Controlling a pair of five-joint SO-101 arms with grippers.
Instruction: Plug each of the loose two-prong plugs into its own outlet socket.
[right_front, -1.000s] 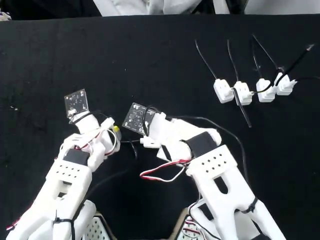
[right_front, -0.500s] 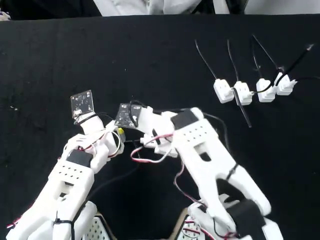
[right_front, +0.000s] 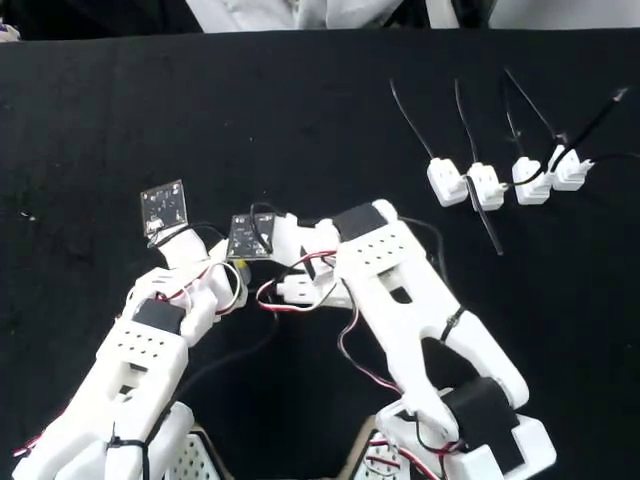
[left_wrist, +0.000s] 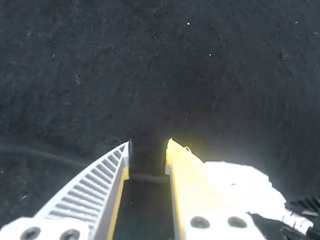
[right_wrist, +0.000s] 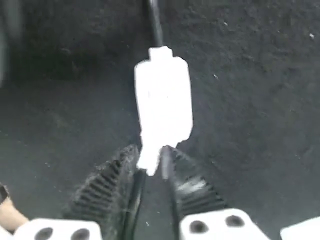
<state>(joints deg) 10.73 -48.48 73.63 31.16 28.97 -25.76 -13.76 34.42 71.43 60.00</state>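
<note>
White plug (right_wrist: 163, 107) pinched in right gripper (right_wrist: 152, 160) — black table (right_wrist: 260, 75) beneath.

White printed left arm (right_front: 140, 350) and right arm (right_front: 420, 310), black servo blocks (right_front: 357, 221), red-and-white cables (right_front: 268, 305), yellow-sided left hand (left_wrist: 148, 145).

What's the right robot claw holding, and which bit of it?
The right gripper pinches a white plug by the end with its black cord.
</note>
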